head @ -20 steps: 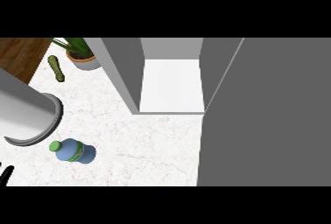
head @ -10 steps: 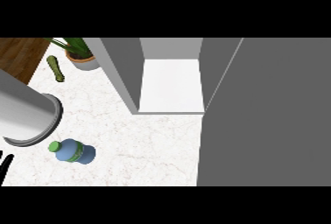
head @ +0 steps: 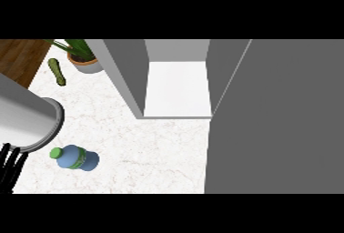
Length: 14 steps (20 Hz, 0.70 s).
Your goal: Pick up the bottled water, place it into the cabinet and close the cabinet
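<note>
Bare counter (head: 158, 148) between bottled water (head: 75, 158), cabinet (head: 178, 86).

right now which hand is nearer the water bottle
Left. The left hand shows at the view's lower-left edge, just left of the water bottle; the right hand is out of view.

Bright, even light covers the white counter (head: 134, 145). Inside the cabinet (head: 178, 88) the floor shows brightest, its door (head: 275, 118) flat mid-grey, the large cylinder at the left shading white to grey.
</note>
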Available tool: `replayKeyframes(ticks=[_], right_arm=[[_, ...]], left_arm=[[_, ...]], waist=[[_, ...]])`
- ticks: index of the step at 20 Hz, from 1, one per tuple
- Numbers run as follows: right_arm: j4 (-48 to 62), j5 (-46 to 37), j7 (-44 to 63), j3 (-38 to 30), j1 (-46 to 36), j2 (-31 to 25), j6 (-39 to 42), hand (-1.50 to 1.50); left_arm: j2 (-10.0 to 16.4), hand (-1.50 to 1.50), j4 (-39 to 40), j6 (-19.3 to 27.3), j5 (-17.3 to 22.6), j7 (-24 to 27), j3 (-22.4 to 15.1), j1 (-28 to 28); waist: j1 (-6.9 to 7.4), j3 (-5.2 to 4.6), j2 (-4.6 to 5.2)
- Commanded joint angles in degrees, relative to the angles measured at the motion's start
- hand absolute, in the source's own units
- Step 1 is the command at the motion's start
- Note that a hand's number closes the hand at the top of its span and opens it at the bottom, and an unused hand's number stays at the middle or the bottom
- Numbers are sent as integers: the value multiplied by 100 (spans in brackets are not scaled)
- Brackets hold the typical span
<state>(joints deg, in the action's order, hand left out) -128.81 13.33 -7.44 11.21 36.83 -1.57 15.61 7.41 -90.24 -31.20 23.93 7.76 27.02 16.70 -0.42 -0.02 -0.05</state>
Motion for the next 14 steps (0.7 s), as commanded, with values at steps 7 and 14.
replayKeyframes(ticks=[7,14], right_arm=[[48,107,-205,-130,164,-171,160,-150],[15,119,-483,-32,447,-215,268,-150]], left_arm=[[225,-150,2211,174,-673,674,12,-1215],[630,-150,4110,-235,-691,1278,147,-1933]], waist=[[-24,0,4],[-50,-4,5]])
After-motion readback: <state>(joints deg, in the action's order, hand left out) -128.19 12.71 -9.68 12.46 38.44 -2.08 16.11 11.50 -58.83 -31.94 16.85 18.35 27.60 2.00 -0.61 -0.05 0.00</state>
